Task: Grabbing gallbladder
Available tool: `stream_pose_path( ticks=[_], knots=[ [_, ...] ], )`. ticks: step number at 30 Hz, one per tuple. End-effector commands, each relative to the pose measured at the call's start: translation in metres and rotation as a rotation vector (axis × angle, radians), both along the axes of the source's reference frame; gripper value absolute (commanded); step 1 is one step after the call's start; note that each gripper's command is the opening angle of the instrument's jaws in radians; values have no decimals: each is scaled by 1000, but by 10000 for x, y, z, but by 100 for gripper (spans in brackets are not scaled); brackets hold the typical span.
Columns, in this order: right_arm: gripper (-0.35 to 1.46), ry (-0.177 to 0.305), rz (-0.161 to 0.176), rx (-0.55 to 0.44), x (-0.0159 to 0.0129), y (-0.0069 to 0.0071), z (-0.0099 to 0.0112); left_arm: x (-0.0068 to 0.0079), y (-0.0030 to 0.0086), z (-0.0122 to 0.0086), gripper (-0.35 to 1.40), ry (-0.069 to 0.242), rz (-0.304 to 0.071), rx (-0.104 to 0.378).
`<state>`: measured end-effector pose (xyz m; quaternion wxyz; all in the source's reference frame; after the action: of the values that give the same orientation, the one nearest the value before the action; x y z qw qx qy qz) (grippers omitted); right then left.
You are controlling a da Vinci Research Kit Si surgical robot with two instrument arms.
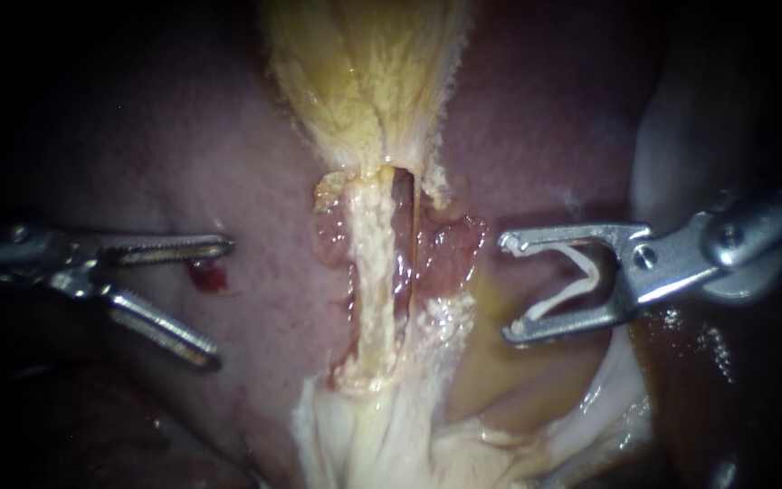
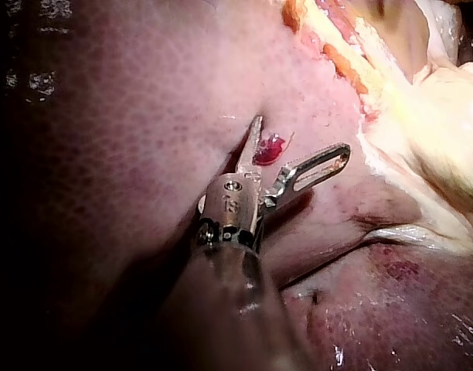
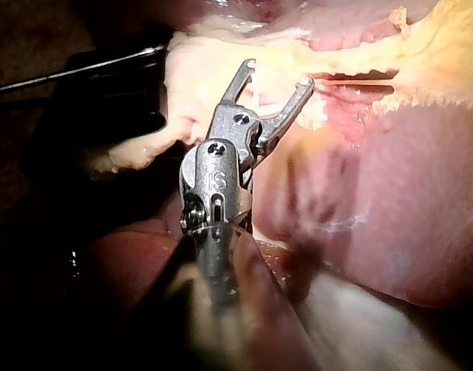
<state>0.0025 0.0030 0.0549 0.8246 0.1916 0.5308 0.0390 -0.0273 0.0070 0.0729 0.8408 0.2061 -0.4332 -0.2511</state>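
The yellowish gallbladder (image 1: 368,72) hangs at the top centre and narrows into a pale tube (image 1: 373,272) running down through dissected tissue. My left instrument (image 1: 221,301) comes in from the left with its jaws open and empty over the liver (image 1: 264,172), well left of the tube and below the gallbladder. In the left wrist view the left instrument (image 2: 301,135) straddles a small red spot (image 2: 269,148). My right instrument (image 1: 506,287) lies right of the tube, its jaws spread around a white V-shaped clip (image 1: 581,281) that touches both. The right wrist view shows this right instrument (image 3: 279,73) beside pale fat.
A small red bleeding spot (image 1: 210,276) marks the liver between the left jaws. Pale fatty tissue (image 1: 391,435) spreads at the bottom centre. A narrow dark slit (image 1: 403,208) lies beside the tube. A pale rounded fold (image 1: 672,154) sits at the upper right.
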Motion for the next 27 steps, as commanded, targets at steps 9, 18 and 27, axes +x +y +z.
stream_pose_path(
  ticks=[9,18,27],
  knots=[
    [46,-1,0,0,0,0,0,-1,2,-10,96,-2,0,5],
    [46,-1,0,0,0,0,0,-9,17,-48,88,-17,-22,17],
    [46,-1,1,0,0,0,1,-36,62,-96,79,-135,-130,-17]
  ],
)
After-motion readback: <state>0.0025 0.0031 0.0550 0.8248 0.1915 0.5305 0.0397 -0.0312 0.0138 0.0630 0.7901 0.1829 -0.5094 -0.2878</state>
